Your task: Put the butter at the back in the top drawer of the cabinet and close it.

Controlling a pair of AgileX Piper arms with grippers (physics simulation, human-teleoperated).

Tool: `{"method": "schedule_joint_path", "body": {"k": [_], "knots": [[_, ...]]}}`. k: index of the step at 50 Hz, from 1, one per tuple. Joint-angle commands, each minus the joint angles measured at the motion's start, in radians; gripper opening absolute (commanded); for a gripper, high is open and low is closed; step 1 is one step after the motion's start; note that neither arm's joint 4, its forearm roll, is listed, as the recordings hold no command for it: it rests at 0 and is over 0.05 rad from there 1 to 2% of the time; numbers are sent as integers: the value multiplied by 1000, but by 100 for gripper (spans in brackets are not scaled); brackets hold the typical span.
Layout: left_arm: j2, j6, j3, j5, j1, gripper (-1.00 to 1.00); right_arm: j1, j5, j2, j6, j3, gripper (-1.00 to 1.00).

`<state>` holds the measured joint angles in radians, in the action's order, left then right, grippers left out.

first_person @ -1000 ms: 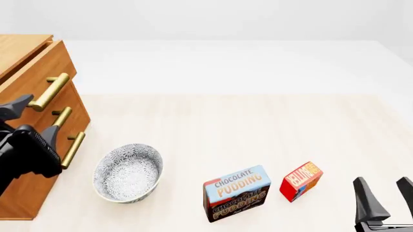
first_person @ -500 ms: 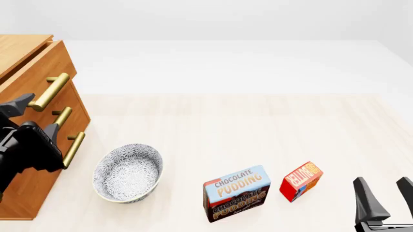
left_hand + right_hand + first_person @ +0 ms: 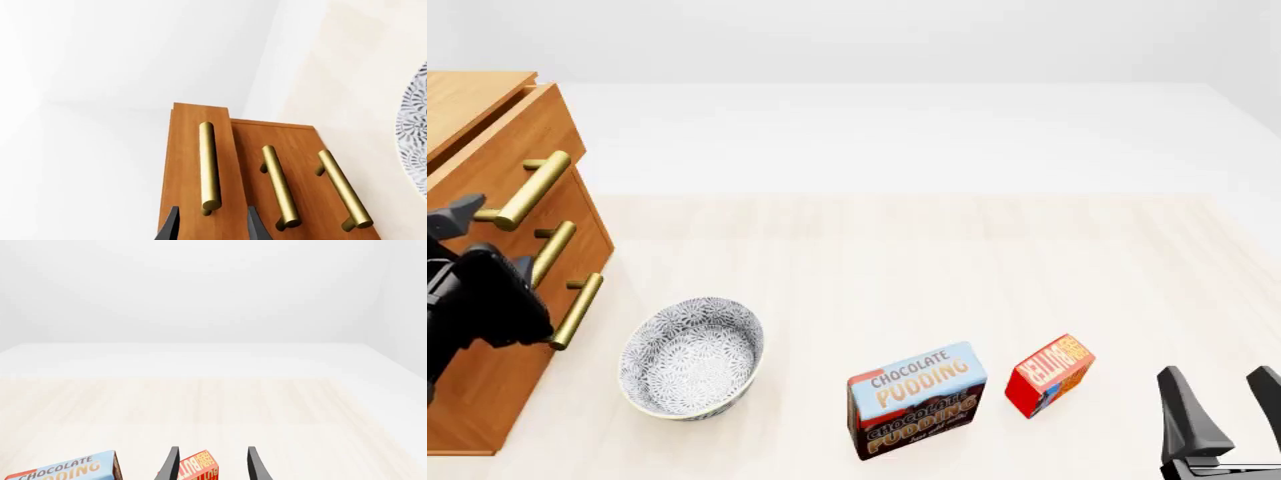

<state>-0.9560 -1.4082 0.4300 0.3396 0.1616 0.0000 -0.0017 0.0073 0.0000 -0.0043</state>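
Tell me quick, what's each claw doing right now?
Left gripper: open, empty, straddling the top drawer's handle.
Right gripper: open, empty, near the butter.

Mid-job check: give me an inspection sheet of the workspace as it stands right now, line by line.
Surface: pale wood-grain table, white floor beyond.
Job's things: butter standing near the table's front, right of centre; cabinet at left; top drawer pulled slightly forward of the two lower ones.
Clutter: patterned bowl near the cabinet; chocolate pudding box just left of the butter.
Grippers: left tool open, fingers either side of the top drawer's brass handle, not closed on it; right tool open, empty, butter just ahead of it.
Cables: nothing seen.
Surroundings: plain white walls, nothing else seen.
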Motion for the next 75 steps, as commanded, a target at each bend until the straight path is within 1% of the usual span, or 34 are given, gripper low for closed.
{"method": "schedule_joint_path", "body": {"k": [1, 11, 34, 56, 62, 69, 70, 75], "knots": [[-25, -2, 7, 13, 14, 100, 0, 0, 0, 0, 0, 100], [-32, -1, 11, 16, 10, 100, 0, 0, 0, 0, 0, 100], [-109, 2, 20, 81, 17, 100, 0, 0, 0, 0, 0, 100], [-150, 5, 26, 114, 15, 100, 0, 0, 0, 0, 0, 100], [-145, 18, 34, 94, 12, 100, 0, 0, 0, 0, 0, 100], [-146, 24, 45, 92, -15, 100, 0, 0, 0, 0, 0, 100], [-145, 21, 42, 95, -22, -100, 0, 0, 0, 0, 0, 100], [-139, 19, 38, 93, -24, -100, 0, 0, 0, 0, 0, 100]]}}
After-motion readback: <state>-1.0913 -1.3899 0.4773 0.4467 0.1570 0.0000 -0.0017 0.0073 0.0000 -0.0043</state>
